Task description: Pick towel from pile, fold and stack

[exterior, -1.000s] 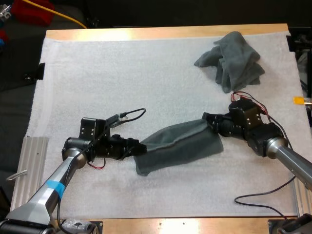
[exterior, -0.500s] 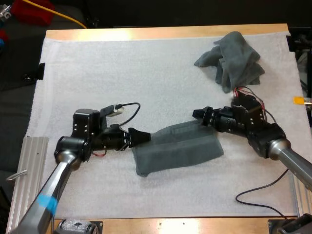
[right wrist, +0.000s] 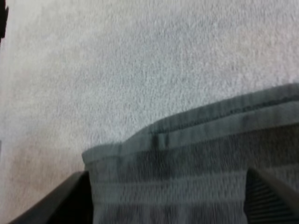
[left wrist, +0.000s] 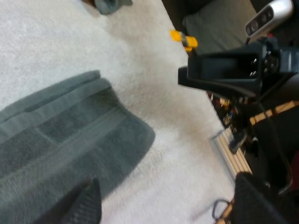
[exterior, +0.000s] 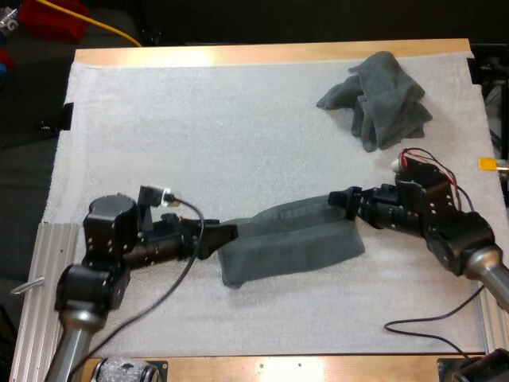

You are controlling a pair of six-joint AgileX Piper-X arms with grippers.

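Observation:
A dark grey-green towel [exterior: 290, 245] lies folded flat on the white mat [exterior: 199, 127], near the middle front. My left gripper [exterior: 226, 232] sits above its left end, open, fingers wide apart in the left wrist view, where the towel [left wrist: 60, 135] reaches under one finger [left wrist: 86, 205]. My right gripper [exterior: 340, 199] is well above the towel's far right corner, open. In the right wrist view the towel's edge [right wrist: 196, 149] lies flat between the spread fingers [right wrist: 70, 198]. A crumpled towel [exterior: 378, 99] rests at the back right.
The wooden table edge [exterior: 270, 53] runs along the far side. A grooved metal rail [exterior: 44, 278] sits off the mat's front left. A black cable [exterior: 425, 326] loops on the mat at the front right. The right arm's gripper [left wrist: 224, 70] shows beyond the towel in the left wrist view.
The towel was stretched between both grippers; both have let go and it now lies flat. The left arm rose. The right gripper rose, and is still moving, well above the towel's corner.

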